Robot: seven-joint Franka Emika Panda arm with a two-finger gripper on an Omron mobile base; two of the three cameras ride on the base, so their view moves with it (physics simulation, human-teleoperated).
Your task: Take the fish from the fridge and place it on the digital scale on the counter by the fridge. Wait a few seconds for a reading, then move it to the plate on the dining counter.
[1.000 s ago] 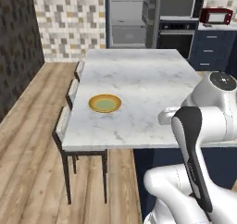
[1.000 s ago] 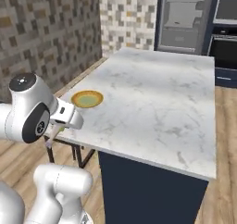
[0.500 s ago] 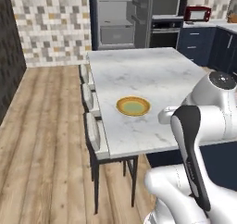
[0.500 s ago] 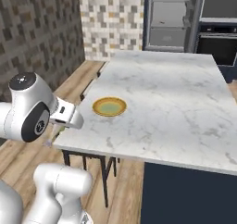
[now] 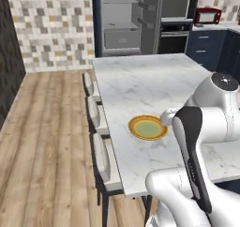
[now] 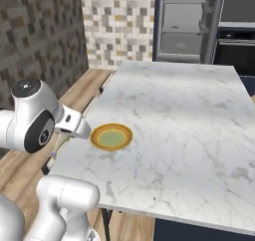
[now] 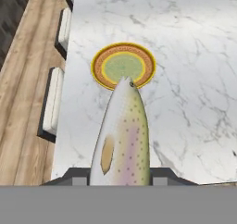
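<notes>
Speckled, pale and glossy: fish (image 7: pixel 122 135) held lengthwise between the gripper (image 7: pixel 119 174) tips, body behind the head at the jaws, nose projecting forward and overlapping, in the hand view, the near rim of the plate (image 7: pixel 123 66). Clamped on the fish, then, with the body pinched just behind the side fin and the head end sticking out past the fingers. Probably light, slick-skinned and somewhat soft, so likely to pivot or slip in so short a hold; best carried slowly, kept level, and lowered close before letting go. A hold nearer mid-body would steady it more, though no regrip looks called for this near the goal. Plate (image 5: pixel 147 127) sits on the dining counter (image 5: pixel 154 85) near the long edge lined with stools (image 5: pixel 100 155), towards the robot's end of the top. Fish suspended above the marble just short of the plate, not yet over its centre. Fridge (image 5: pixel 124 19) stands open beyond the far end of the counter, well apart.
</notes>
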